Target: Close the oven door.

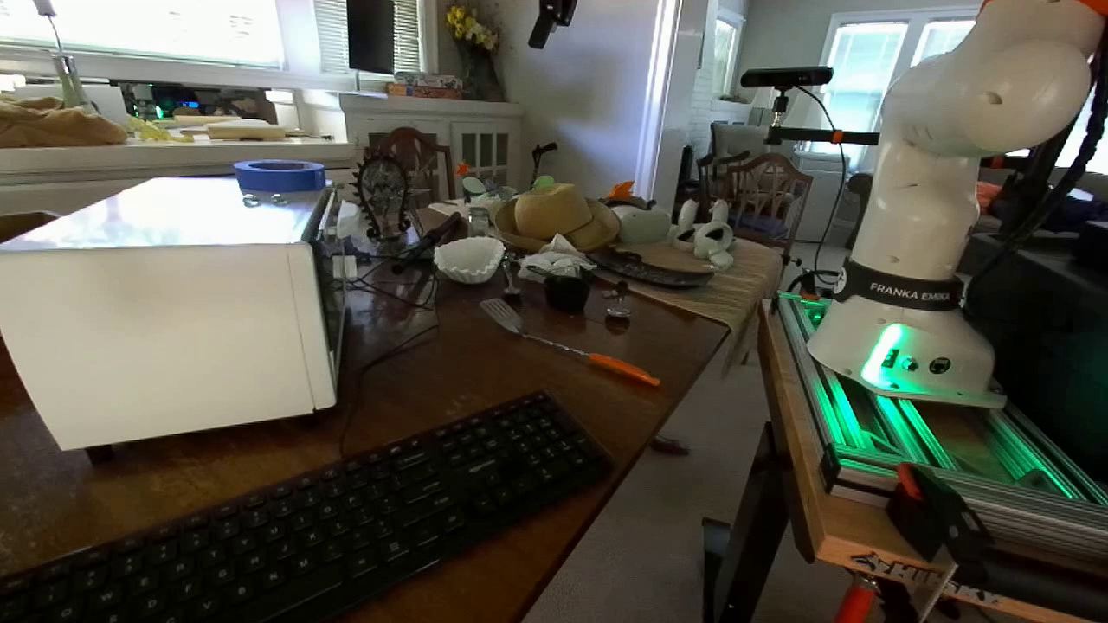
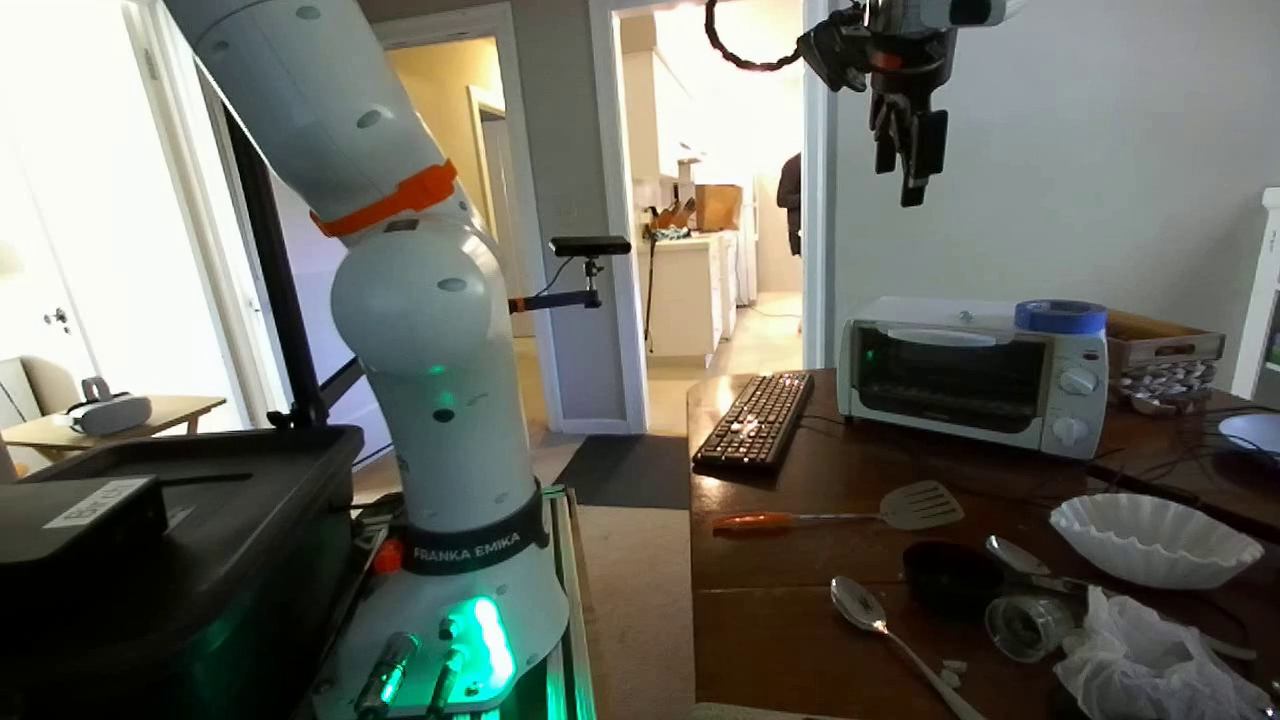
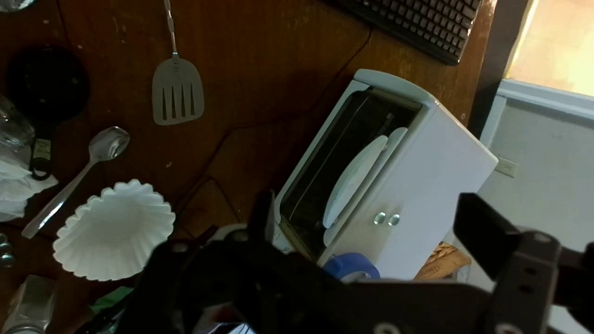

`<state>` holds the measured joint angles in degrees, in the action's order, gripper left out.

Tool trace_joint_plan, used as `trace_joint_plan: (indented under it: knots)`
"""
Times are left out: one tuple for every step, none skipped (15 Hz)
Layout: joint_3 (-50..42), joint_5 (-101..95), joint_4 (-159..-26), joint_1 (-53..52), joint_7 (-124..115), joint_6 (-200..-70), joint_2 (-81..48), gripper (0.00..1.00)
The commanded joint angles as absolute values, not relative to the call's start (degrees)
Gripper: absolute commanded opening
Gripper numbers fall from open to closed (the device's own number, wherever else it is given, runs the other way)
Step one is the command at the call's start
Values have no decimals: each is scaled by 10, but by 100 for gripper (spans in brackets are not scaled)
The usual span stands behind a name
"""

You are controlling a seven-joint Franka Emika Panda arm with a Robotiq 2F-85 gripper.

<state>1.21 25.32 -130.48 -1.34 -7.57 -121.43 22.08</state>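
Note:
The white oven [image 1: 164, 337] sits on the brown table; it also shows in an exterior view [image 2: 1098, 400] and, from above, in the wrist view [image 3: 431, 185]. The oven door [image 2: 945, 380] stands upright against the oven's front and looks shut, with its pale handle near the top edge. Its dark glass also shows in the wrist view [image 3: 320, 153]; a very small gap cannot be ruled out. My gripper [image 2: 908, 165] hangs in the air well above the oven, touching nothing. In the wrist view its fingers [image 3: 364, 213] are wide apart with nothing between them. It shows only partly at the top of an exterior view [image 1: 552, 22].
A blue tape roll [image 2: 1060, 317] lies on the oven's top. A black keyboard [image 1: 346, 510] lies beside the oven. In front of it are a spatula [image 2: 920, 505], a white fluted bowl [image 2: 1155, 540], a spoon [image 2: 860, 603] and a black pan [image 2: 950, 578]. A wooden crate [image 2: 1170, 345] stands behind.

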Motion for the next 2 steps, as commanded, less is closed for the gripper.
trace_joint_plan:
  knots:
    - [9,251,-1304,-17,-77,-1214,221,100]
    - [9,251,-1304,-17,-77,-1214,221,100]
